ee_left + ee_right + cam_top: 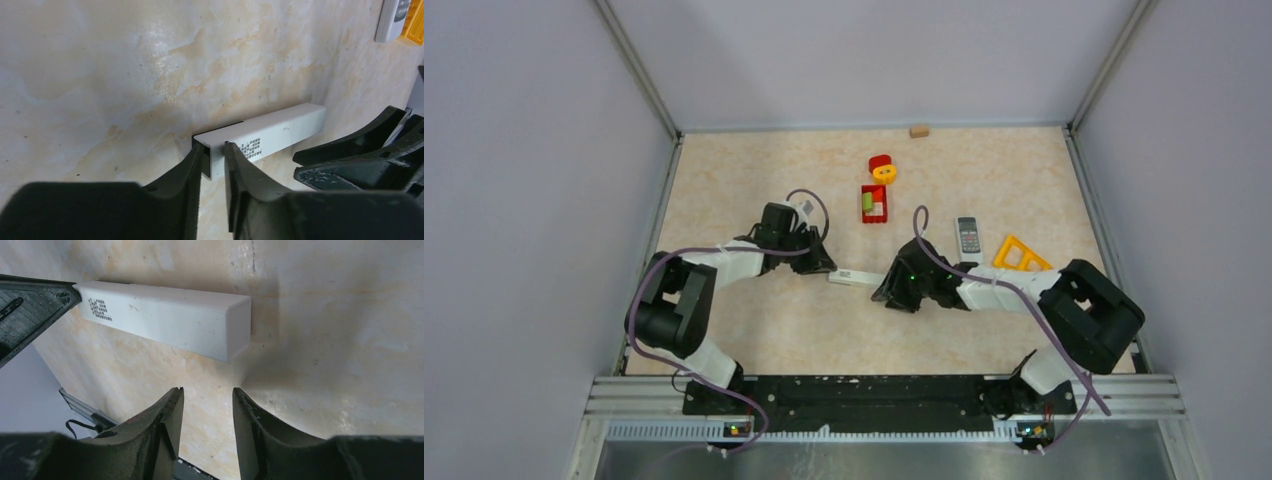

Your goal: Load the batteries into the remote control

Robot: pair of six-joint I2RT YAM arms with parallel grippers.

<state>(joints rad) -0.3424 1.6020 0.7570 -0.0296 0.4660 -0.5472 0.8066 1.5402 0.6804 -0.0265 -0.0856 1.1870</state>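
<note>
A beige, marble-patterned worktop [754, 330] with tan veining forms the base of a booth. Plain, pale grey-lilac panels close it on three sides: a left wall [524, 200], a back wall [874, 60] and a right wall [1194, 150]. Silver metal struts rise from the two far corners, one at the left [639, 70] and one at the right [1109, 65]. A ribbed aluminium rail [634, 392] lies along the near edge. The light is soft and even; in the left wrist view a pale sheen [155, 45] lies on the worktop.

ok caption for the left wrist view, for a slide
Left end effector pinching one end of the white bar on the marbled table, right end effector open beside it
</note>
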